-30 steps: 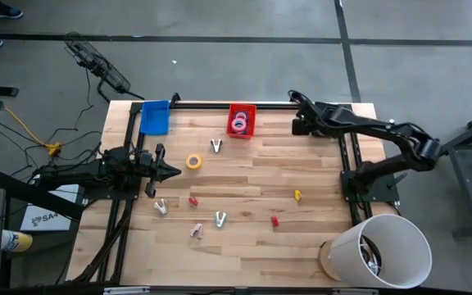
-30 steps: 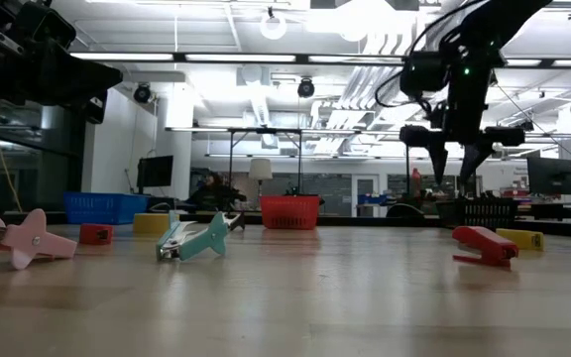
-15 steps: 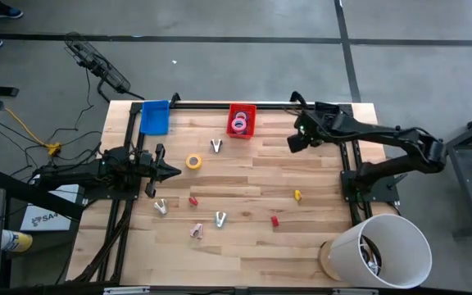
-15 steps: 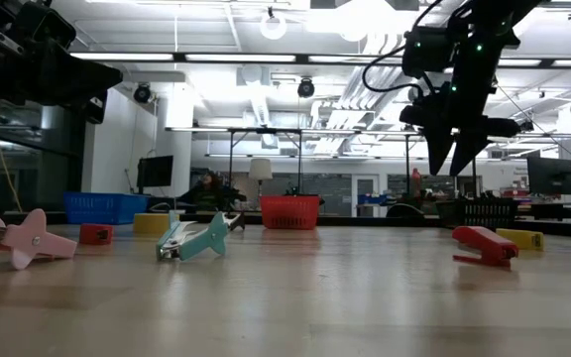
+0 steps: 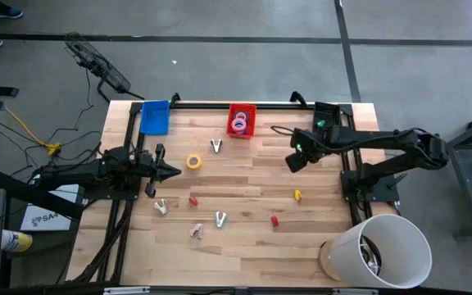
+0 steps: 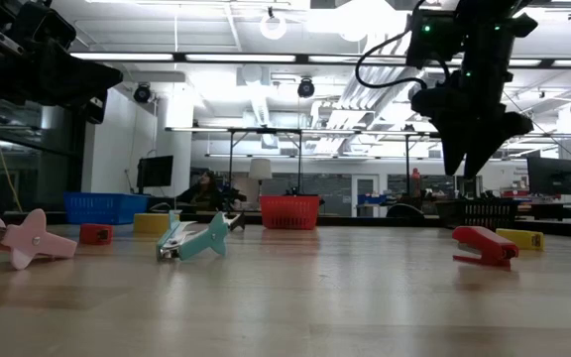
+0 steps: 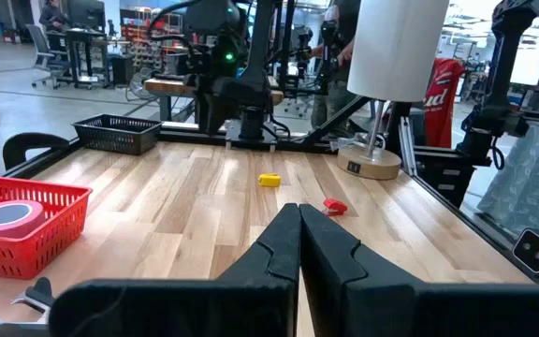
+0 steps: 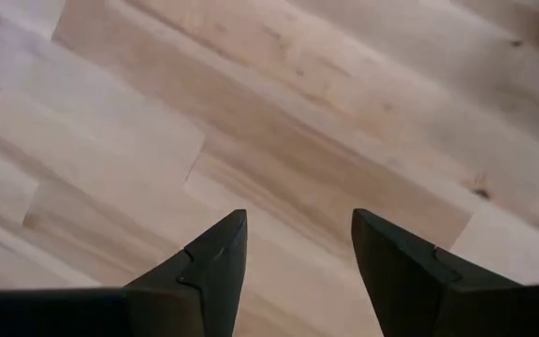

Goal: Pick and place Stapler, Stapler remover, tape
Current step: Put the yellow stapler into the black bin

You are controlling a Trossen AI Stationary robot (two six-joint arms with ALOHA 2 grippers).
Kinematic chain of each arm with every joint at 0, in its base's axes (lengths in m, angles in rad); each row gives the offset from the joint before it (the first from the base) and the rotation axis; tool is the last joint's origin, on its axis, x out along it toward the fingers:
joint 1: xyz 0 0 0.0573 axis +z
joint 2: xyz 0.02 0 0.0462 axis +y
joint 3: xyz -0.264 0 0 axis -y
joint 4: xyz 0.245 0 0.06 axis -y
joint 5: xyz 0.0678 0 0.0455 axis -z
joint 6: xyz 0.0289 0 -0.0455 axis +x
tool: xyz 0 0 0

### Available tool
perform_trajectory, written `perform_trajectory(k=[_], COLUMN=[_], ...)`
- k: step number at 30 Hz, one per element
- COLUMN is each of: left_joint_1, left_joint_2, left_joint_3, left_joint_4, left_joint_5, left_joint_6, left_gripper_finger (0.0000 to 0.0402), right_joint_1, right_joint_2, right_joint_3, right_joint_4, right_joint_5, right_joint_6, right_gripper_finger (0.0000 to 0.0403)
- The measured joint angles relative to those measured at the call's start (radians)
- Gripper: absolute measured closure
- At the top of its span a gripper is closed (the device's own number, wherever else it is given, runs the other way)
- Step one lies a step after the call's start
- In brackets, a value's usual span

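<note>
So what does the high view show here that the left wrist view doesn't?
Only the high view shows the blue bin and the yellow tape roll. Only the left wrist view shows the left gripper up close, jaws shut and holding nothing, and people in the room beyond. Both show the red basket with pink tape, the yellow stapler, the red stapler and the white lamp.

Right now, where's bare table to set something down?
Free: the wood under the right gripper, between the red basket and the yellow stapler; also the front strip left of the white lamp. Crowded: the centre-left, around the yellow tape, staple removers and the left gripper.
</note>
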Motion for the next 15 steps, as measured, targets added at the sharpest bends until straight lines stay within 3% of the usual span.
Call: perform_trajectory(k=[15], left_joint_1=[0.0], left_joint_2=[0.0], left_joint_3=[0.0], left_joint_4=[0.0], left_joint_5=[0.0], left_joint_6=[0.0], left_gripper_finger=[0.0401], right_joint_1=[0.213], right_joint_2=[0.003], right_joint_3=[0.0], right_joint_4=[-0.046], right_joint_5=[-0.051], right_joint_6=[0.289], right_gripper_finger=[0.0217])
